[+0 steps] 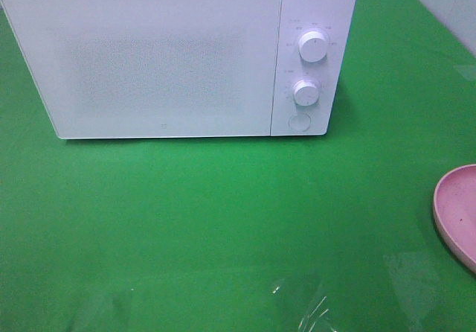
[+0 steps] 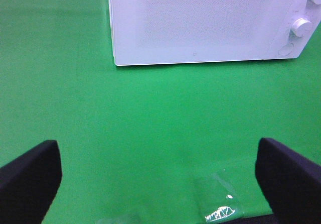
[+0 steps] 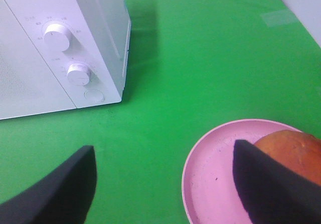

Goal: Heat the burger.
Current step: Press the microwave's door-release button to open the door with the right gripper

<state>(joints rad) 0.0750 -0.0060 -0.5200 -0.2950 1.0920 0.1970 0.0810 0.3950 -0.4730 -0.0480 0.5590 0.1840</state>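
The burger [image 3: 296,151] shows only in the right wrist view, as an orange-brown domed bun on a pink plate [image 3: 215,174]. One dark finger [image 3: 266,184] of my right gripper [image 3: 165,184] covers part of it. That gripper is open, with one finger over the plate and the other over the cloth; nothing is between them. The white microwave [image 1: 171,60] stands at the back with its door shut. My left gripper [image 2: 158,179] is open above bare green cloth in front of the microwave [image 2: 200,23]. In the high view only the plate's edge [image 1: 460,209] shows, and neither gripper does.
A green cloth [image 1: 223,220] covers the table. Two round knobs [image 1: 313,45] and a round button [image 1: 299,121] sit on the microwave's right panel. A shiny clear patch [image 1: 312,310] lies on the cloth near the front edge.
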